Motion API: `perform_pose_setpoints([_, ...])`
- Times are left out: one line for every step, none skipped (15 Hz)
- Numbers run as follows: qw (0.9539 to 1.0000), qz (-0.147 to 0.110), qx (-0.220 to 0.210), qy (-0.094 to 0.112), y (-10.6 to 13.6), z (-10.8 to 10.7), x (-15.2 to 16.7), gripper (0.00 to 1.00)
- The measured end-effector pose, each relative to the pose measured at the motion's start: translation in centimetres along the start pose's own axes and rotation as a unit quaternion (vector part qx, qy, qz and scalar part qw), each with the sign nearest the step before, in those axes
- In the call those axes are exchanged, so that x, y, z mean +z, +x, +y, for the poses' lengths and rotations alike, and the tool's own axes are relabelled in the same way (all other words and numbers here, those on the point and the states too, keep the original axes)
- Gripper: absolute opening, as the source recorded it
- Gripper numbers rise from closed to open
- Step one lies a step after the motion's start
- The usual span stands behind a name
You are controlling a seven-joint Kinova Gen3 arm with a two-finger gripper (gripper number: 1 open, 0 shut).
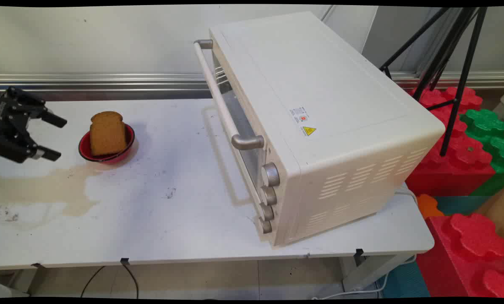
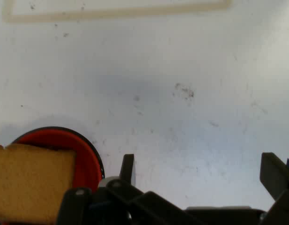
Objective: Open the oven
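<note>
Your jaws (image 1: 53, 139) stand spread and empty above the worktop (image 1: 184, 219). The bread slice (image 1: 107, 133) leans in the red bowl (image 1: 108, 157) just beside them; keep your approach square.

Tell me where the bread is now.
In the main view the bread stands in a red bowl at the table's left, just right of the open gripper.
</note>
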Motion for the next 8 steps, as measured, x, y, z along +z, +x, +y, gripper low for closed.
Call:
perform_pose_setpoints([1.0000,0.002,-0.005,0.002,0.4,-0.1,-0.2,1.00])
perform_pose_setpoints([0.9999,0.005,-0.009,0.004,1.0,-0.4,-0.4,1.00])
perform_pose_setpoints([0.9999,0.010,-0.012,0.007,1.7,-0.6,-0.6,1.00])
perform_pose_setpoints([0.9998,0.015,-0.014,0.008,2.4,-0.8,-0.8,1.00])
perform_pose_setpoints([0.9996,0.023,-0.016,0.011,3.4,-1.1,-1.0,1.00])
perform_pose_setpoints([0.9993,0.031,-0.018,0.012,4.5,-1.3,-1.2,1.00])
perform_pose_setpoints([0.9990,0.038,-0.019,0.013,5.5,-1.5,-1.3,1.00])
perform_pose_setpoints([0.9986,0.046,-0.020,0.014,6.7,-1.7,-1.4,1.00])
